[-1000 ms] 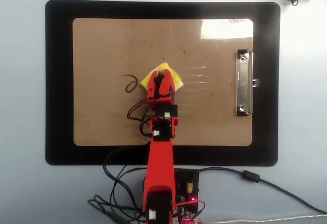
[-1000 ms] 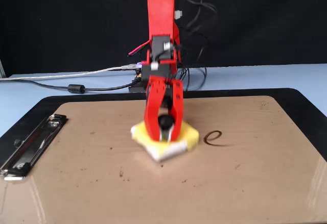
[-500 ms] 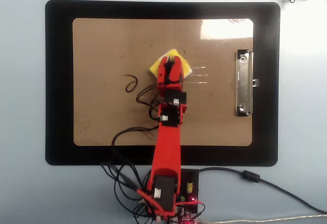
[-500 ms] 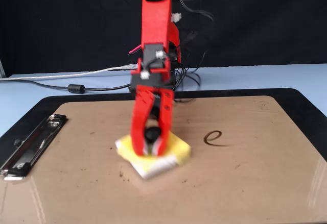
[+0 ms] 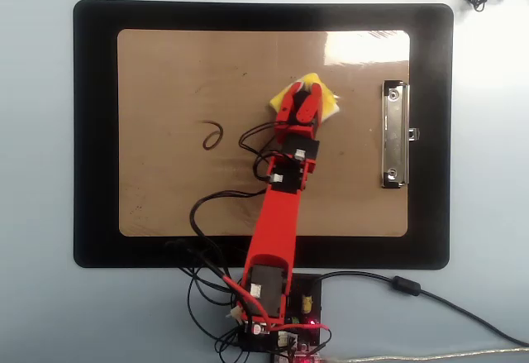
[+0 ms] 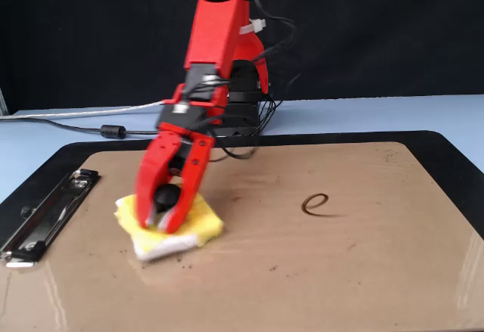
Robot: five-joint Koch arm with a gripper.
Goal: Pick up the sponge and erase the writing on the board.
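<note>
Gripper (image 6: 160, 218) clamped on sponge (image 6: 198, 226), red jaws closed over the black dot at its centre. Sponge pressed flat on board (image 5: 165, 198), seen in overhead view at about 1 o'clock from board centre, near the silver clip (image 5: 394, 136) but apart from it. Writing (image 5: 213, 135): only 1 dark looped letter shows, at roughly 9 o'clock from the sponge, well apart. Board lies on black mat (image 5: 95, 131). Arm reaches in from 6 o'clock.
</note>
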